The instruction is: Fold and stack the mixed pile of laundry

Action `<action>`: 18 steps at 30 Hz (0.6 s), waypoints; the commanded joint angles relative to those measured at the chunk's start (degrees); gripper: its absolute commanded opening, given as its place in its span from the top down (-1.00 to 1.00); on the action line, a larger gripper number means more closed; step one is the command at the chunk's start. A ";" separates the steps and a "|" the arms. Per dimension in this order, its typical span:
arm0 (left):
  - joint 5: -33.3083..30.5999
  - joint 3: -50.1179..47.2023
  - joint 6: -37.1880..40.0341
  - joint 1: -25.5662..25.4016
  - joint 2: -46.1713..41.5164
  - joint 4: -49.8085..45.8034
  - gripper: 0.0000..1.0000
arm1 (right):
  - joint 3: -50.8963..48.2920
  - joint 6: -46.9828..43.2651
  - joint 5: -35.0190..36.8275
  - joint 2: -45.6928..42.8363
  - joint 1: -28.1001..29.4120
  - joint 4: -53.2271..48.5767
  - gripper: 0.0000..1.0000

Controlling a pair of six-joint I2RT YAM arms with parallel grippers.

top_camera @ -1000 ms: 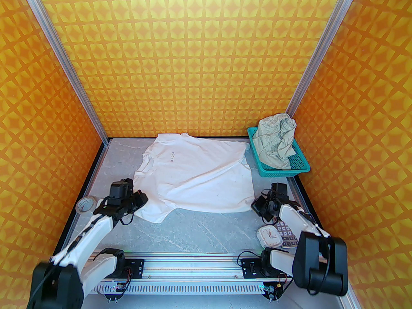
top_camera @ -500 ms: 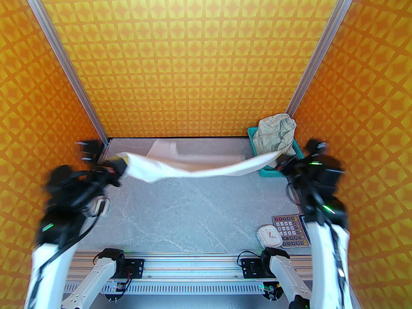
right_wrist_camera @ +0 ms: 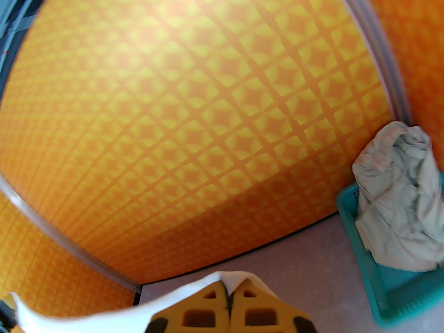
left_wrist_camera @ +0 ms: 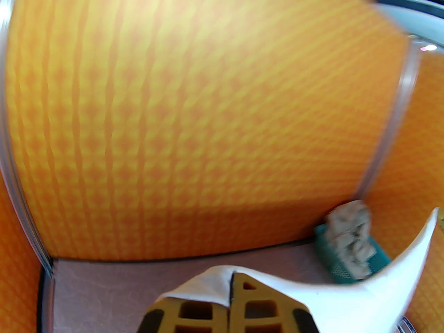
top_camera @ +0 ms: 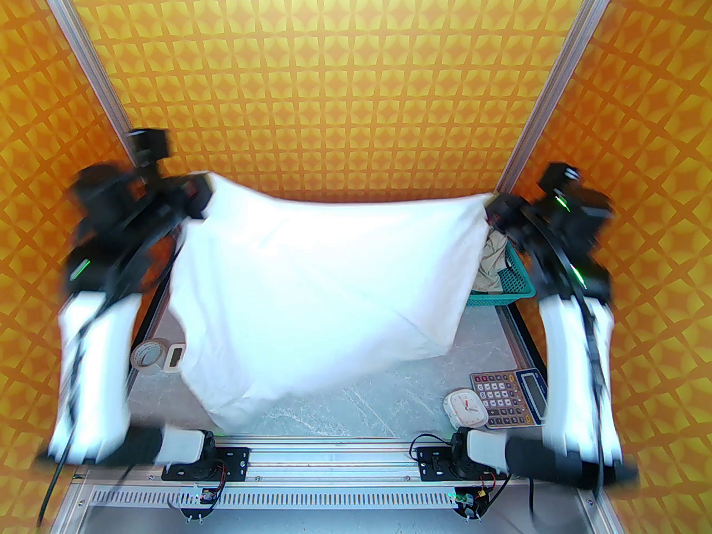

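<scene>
Two garments make up this job, and neither is folded yet. The white cotton T-shirt (top_camera: pixel 311 287) hangs spread in the air above the grey marbled surface (top_camera: pixel 389 392), stretched between the arms. The left jaws are clamped together on one upper corner and the right jaws on the other. The crumpled pale greenish-cream shorts (right_wrist_camera: pixel 395 199) sit heaped in the teal plastic mesh basket (right_wrist_camera: pixel 392 300) at the far right corner, untouched. By my reading, the shirt is only being opened out. Laying it flat, folding it, folding the shorts and stacking both all remain.
</scene>
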 commanded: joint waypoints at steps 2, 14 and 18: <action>2.99 22.79 -4.74 4.49 10.77 7.46 1.00 | 16.18 5.30 -1.63 8.34 0.08 9.86 1.00; 8.39 15.75 -11.73 8.90 3.15 15.49 1.00 | 25.32 14.47 -9.37 14.05 0.08 14.61 1.00; 10.41 -5.66 -11.14 8.89 -9.14 12.73 1.00 | 1.50 13.57 -9.89 3.64 0.08 19.21 1.00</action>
